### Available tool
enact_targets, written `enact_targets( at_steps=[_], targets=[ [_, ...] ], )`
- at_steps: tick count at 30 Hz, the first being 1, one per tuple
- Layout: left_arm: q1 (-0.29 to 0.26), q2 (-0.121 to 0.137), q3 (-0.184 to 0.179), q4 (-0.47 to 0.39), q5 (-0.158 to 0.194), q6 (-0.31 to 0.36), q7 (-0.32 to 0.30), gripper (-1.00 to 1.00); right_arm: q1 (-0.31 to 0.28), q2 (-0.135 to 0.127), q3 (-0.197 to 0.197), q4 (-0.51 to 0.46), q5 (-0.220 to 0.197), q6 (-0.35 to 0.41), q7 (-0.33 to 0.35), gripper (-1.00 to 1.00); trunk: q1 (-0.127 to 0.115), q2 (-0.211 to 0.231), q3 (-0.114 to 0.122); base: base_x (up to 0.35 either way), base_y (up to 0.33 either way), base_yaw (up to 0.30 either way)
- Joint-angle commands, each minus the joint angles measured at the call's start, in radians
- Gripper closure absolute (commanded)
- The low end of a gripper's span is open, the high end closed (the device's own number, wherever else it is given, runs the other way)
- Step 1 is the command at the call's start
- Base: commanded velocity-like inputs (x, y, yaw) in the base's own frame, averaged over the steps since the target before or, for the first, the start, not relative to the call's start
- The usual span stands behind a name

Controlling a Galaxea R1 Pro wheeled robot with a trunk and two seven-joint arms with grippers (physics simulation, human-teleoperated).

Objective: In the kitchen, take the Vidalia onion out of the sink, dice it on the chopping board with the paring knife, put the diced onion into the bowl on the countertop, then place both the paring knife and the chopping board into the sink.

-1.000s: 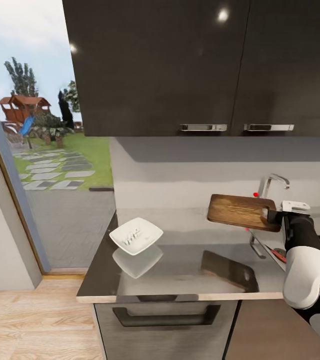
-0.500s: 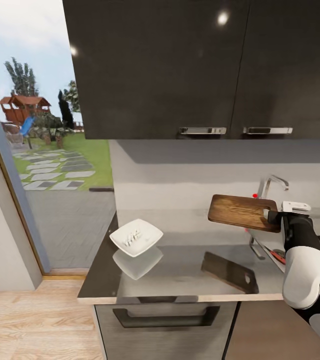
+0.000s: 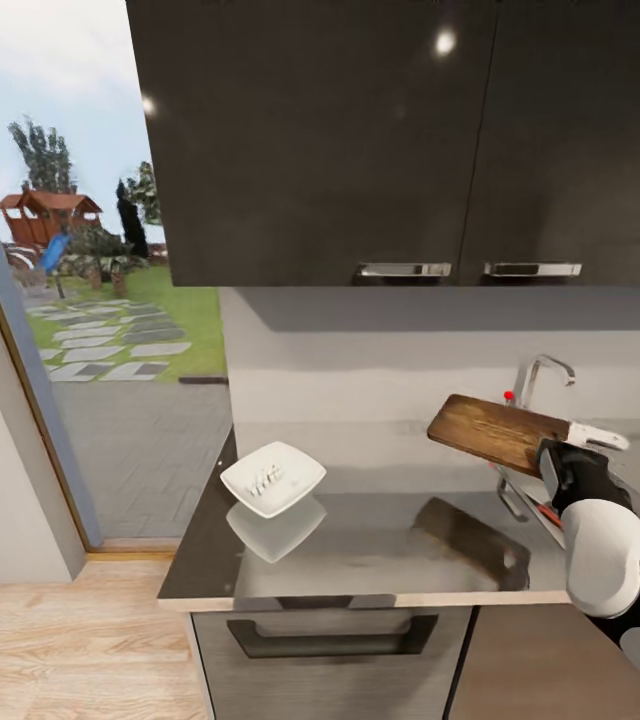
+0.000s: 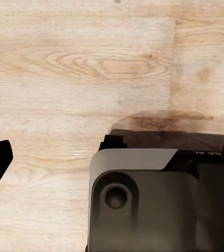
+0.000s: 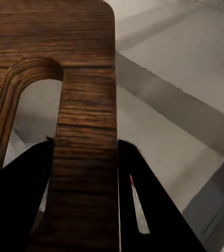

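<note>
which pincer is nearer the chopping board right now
Right. The right pincer is clamped on the chopping board at its handle end, holding it above the countertop. The left pincer points at wooden floor, away from the board.

My head camera looks forward and down over the surface [image 3: 360, 545] from a little way back. My right wrist camera sits close against the chopping board [image 5: 64, 105], which the head view shares [image 3: 495, 432]; my left wrist camera faces the wooden floor [image 4: 80, 68].
</note>
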Motion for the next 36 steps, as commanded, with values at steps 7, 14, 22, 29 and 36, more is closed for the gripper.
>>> enact_targets(
  at_steps=[7,14,22,29,36],
  targets=[
    [-0.002,0.001,-0.003,0.004,0.007,-0.006,0.002,-1.0,-0.001,0.0,-0.222,0.089,-0.103,-0.171,-0.213,1.0,-0.027,0.048,0.02,0.0,0.0,0.0],
    [-0.002,0.0,-0.003,0.004,0.007,-0.006,0.002,-1.0,-0.001,-0.018,-0.258,0.086,-0.111,-0.182,-0.264,1.0,-0.054,0.097,0.042,0.0,0.0,0.0],
    [-0.002,0.0,-0.004,0.004,0.006,-0.007,0.002,-1.0,-0.001,-0.019,-0.319,0.079,-0.111,-0.182,-0.313,1.0,-0.077,0.139,0.061,0.0,0.0,0.0],
    [-0.002,-0.011,-0.004,0.004,0.006,-0.009,0.001,-1.0,-0.001,-0.018,-0.321,0.078,-0.111,-0.181,-0.321,1.0,-0.077,0.139,0.061,0.0,-0.056,0.0],
    [-0.002,-0.016,-0.004,0.004,0.006,-0.007,0.002,-1.0,-0.001,-0.018,-0.321,0.078,-0.111,-0.181,-0.323,1.0,-0.077,0.139,0.061,0.0,-0.308,0.0]
  ],
)
